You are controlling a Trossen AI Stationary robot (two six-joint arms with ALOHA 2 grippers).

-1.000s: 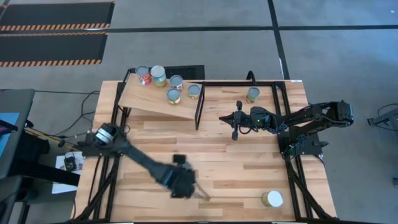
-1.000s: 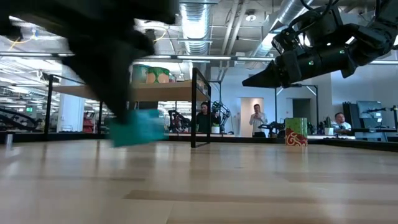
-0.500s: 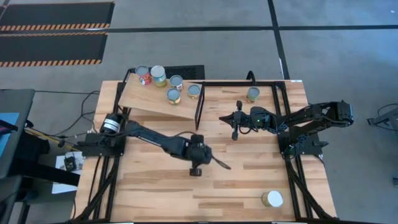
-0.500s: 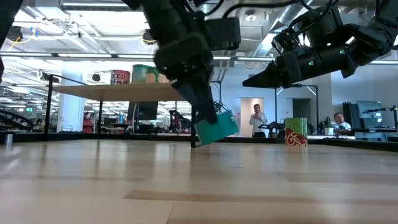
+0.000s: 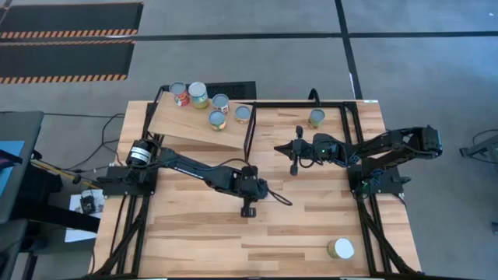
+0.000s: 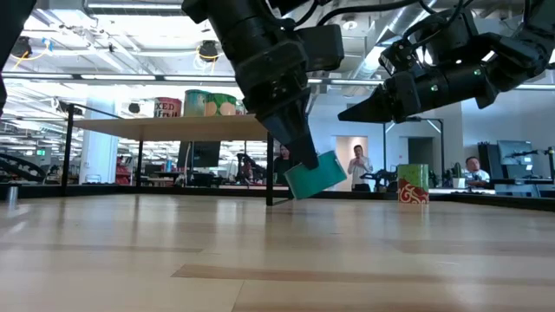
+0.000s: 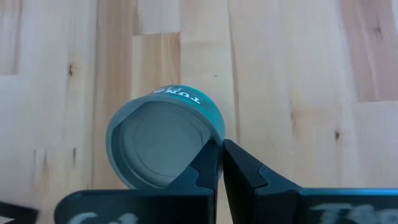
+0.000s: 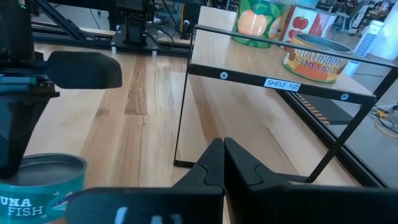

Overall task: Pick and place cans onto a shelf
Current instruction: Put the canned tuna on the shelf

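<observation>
My left gripper (image 5: 253,190) (image 6: 302,156) is over the middle of the table, shut on a teal tuna can (image 7: 163,143) (image 6: 315,174) with a grey top. The arm hides the can in the high view. My right gripper (image 5: 278,146) (image 8: 222,155) hangs shut and empty above the table, right of the shelf. The shelf (image 5: 194,124) is a level light-wood board on a black frame at the far left, with several cans (image 5: 217,119) standing on it. One can (image 5: 317,117) stands on the table at the far right. A cream-topped can (image 5: 340,249) stands at the near right. My left gripper pinches the teal can's rim (image 7: 208,142) between its two fingers, one fingertip (image 7: 202,163) over the grey top and the other beside the teal wall. The fingers come from above, pointing down. The can hangs tilted below them, clear of the table.
The shelf's black frame post (image 5: 249,140) (image 8: 183,99) stands just left of the right gripper. A black frame rail (image 5: 311,103) runs along the far edge. Bare planked tabletop (image 5: 311,218) lies toward the near side. People stand in the room beyond the table (image 6: 357,165).
My left gripper has gone from near the table's near edge toward the far edge and to the right, carrying the teal can clear of the table; the can stays tilted below the fingers.
</observation>
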